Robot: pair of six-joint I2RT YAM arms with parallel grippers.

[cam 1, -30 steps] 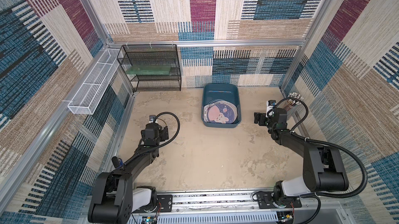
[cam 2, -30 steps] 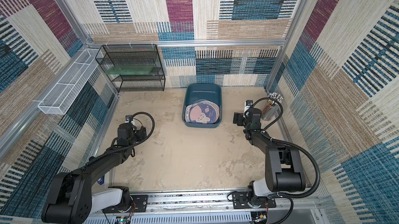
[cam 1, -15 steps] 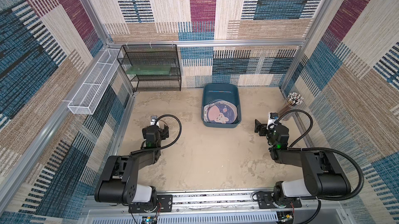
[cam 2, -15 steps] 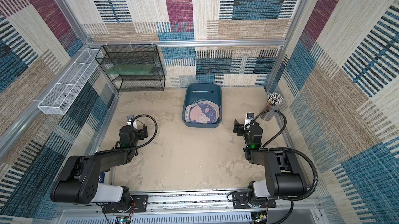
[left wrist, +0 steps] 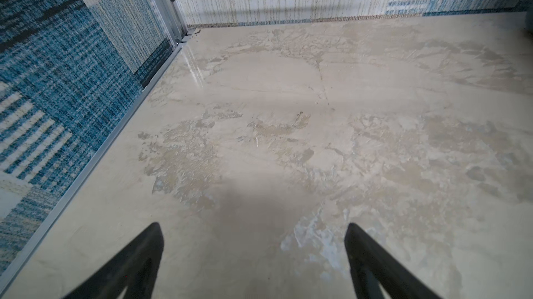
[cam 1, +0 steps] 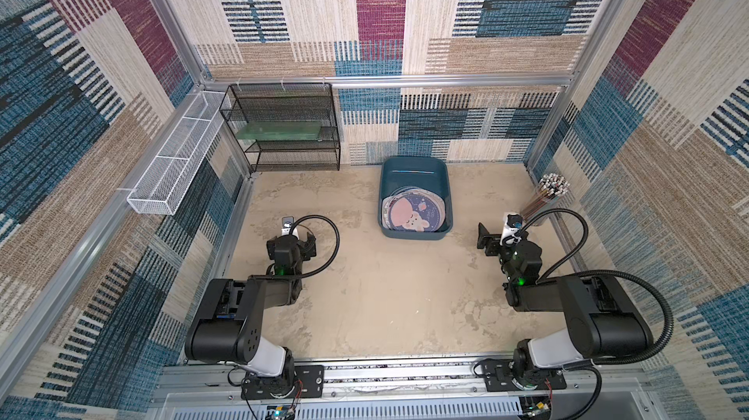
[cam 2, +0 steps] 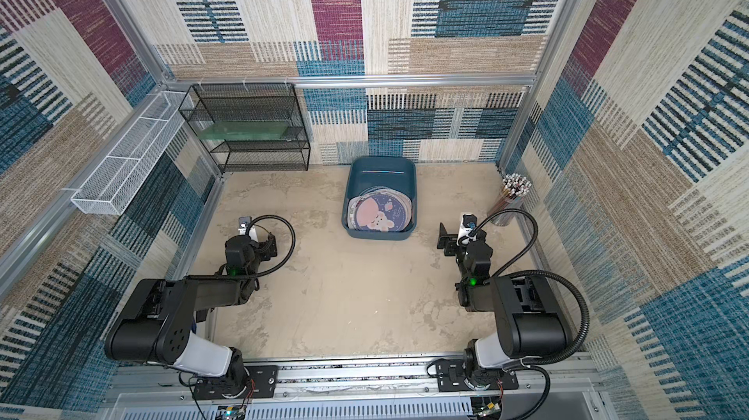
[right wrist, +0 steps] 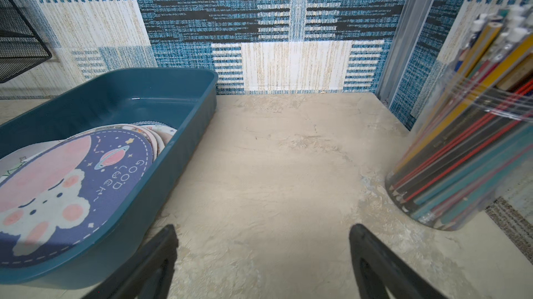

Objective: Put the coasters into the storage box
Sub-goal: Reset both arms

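Note:
The teal storage box [cam 1: 414, 163] [cam 2: 381, 163] stands at the back middle of the table. A stack of round coasters [cam 1: 414, 216] [cam 2: 379, 216] lies inside it, the top one navy with a pink and white bunny. In the right wrist view the box wall [right wrist: 187, 127] and the coasters [right wrist: 72, 182] are close by. My left gripper [cam 1: 292, 240] [left wrist: 253, 227] hovers open over bare table, far to the left of the box. My right gripper [cam 1: 496, 235] [right wrist: 264, 227] is open and empty, just right of the box's near corner.
A black wire-mesh rack [cam 1: 283, 130] stands at the back left, with a white mesh tray [cam 1: 174, 162] on the left wall. A clear cup of pencils [cam 1: 545, 195] [right wrist: 467, 139] stands at the right edge, close to my right gripper.
Both arms still reach out over the table. The right gripper has drawn back from beside the pencil cup. Both grippers stayed open and empty.

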